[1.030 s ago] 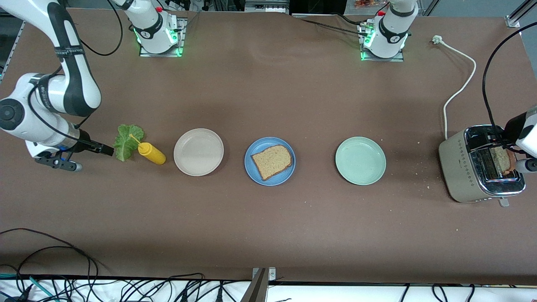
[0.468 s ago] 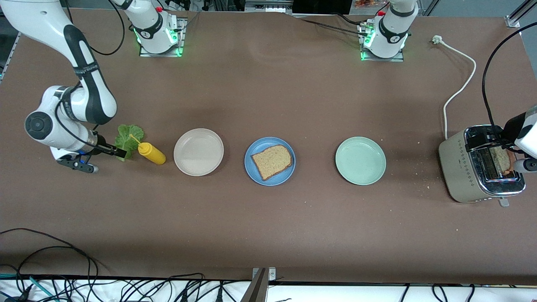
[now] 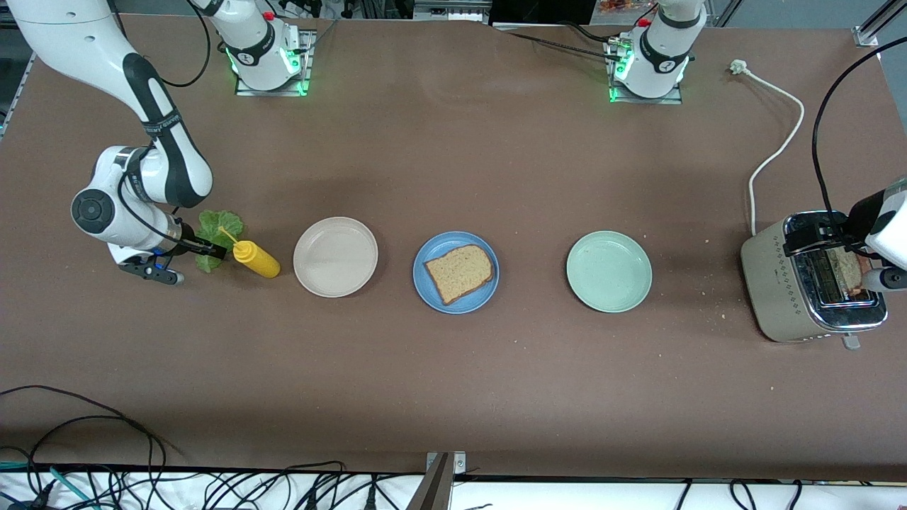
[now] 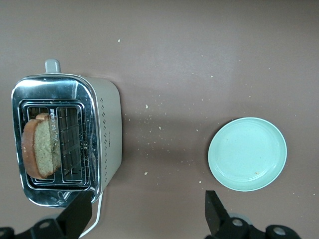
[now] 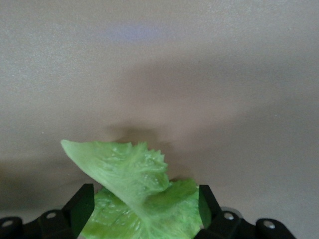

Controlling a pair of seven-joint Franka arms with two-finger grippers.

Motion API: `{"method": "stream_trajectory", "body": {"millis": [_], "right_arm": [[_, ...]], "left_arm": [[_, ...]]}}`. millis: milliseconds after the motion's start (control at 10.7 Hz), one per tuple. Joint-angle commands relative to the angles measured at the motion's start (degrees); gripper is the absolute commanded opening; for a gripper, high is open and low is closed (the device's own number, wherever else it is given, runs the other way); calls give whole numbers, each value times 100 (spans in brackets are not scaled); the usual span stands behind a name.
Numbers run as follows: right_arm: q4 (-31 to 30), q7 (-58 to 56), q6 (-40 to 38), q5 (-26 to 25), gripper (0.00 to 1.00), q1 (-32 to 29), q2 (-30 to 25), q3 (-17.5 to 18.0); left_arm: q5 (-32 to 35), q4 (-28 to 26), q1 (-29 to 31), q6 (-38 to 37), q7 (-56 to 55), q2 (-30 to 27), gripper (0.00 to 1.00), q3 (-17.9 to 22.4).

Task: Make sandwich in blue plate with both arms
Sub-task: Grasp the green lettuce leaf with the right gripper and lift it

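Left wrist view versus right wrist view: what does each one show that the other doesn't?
Only the left wrist view shows the toaster with a bread slice standing in one slot, the pale green plate and crumbs; the left end effector hangs open above them. Only the right wrist view shows the lettuce leaf, lying between the fingers of the open right end effector. Both share the brown table and a pair of black fingertips at the picture's edge.

Bread slice (image 3: pixel 459 273) flat on blue plate (image 3: pixel 426 292), lettuce leaf (image 3: pixel 215 228) on table
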Motion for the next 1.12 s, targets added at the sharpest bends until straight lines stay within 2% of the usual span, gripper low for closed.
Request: {"method": "stream_trajectory", "body": {"millis": [0, 187, 375, 468, 656, 1030], "right_arm": [[-24, -131, 87, 44, 33, -39, -22, 20], [-15, -114, 78, 44, 16, -39, -31, 20], [125, -209, 52, 36, 15, -39, -57, 11], [274, -271, -279, 35, 15, -39, -110, 11], [852, -263, -1226, -8, 15, -39, -180, 11], [2390, -219, -3600, -44, 15, 5, -207, 20]], "left_arm": [[7, -73, -9, -55, 129, -64, 100, -1], [7, -73, -18, -55, 129, -64, 100, -1], [7, -73, -18, -55, 129, -56, 100, -1], [7, -73, -18, -55, 129, -64, 100, -1], [7, -82, -18, -55, 129, -64, 100, -1], [50, -82, -18, -64, 120, -73, 100, -9]]}}
